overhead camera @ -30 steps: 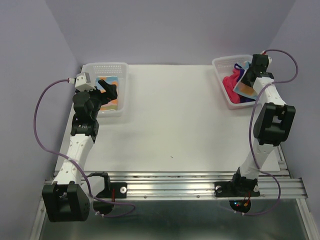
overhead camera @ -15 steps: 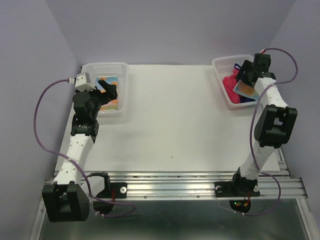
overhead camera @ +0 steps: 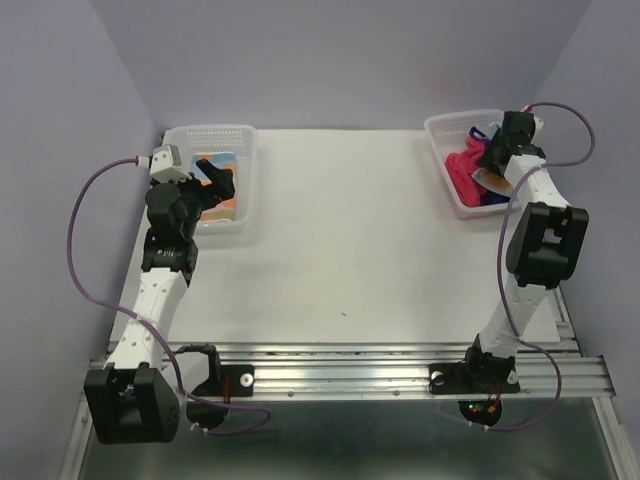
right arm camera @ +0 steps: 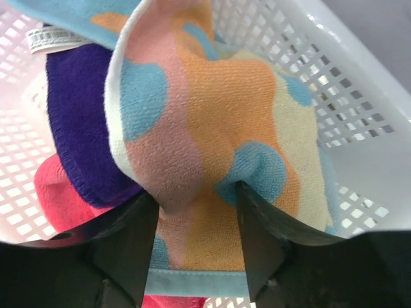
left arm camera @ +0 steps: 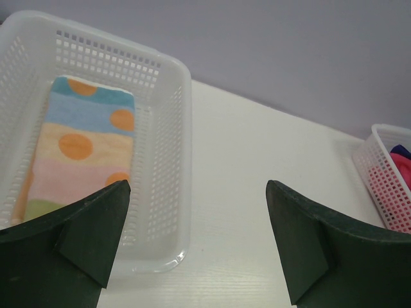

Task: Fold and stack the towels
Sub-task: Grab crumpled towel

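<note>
Striped towel bunched in right basket, far right corner of worktop, lying over purple towel and pink towel. One fold fills gap between fingers of your right hand, touching both; can't tell whether clamped. Folded striped towel lies flat in left basket. Your left hand hovers over that basket's near end, spread wide, holding nothing, clear of towel.

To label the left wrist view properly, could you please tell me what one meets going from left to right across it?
Folded striped towel → white basket wall → table → second white basket → hot pink towel inside it.
</note>
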Motion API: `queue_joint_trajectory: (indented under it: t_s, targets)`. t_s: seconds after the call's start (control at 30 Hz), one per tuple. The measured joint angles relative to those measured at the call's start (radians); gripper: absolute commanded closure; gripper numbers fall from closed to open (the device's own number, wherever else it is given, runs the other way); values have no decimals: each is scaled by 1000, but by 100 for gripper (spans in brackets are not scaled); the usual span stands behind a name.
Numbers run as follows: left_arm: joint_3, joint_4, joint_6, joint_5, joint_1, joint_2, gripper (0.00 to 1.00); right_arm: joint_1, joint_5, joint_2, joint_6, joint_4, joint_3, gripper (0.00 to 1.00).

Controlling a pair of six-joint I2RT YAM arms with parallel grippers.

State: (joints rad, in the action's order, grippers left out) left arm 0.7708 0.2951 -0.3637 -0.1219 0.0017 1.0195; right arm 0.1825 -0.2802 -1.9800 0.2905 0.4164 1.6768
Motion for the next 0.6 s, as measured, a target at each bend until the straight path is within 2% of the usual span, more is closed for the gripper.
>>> queue_joint_trajectory:
  t_s: [0.03,0.13,0.17,0.37,0.6]
  targets:
    - [0,0,0,0,0,0,1,0,-14,0,4,-3,0,55]
    - [0,0,0,0,0,0,1,0,-58,0,5,-5,0,69]
    - [0,0,0,1,0,0,1,0,-82,0,5,-5,0,77]
    - [0,0,0,2,0,0,1,0,-142,24,-7,-3,-12,99]
    - [0,0,0,0,0,-2,1,0,-173,162,-29,15,-10,99]
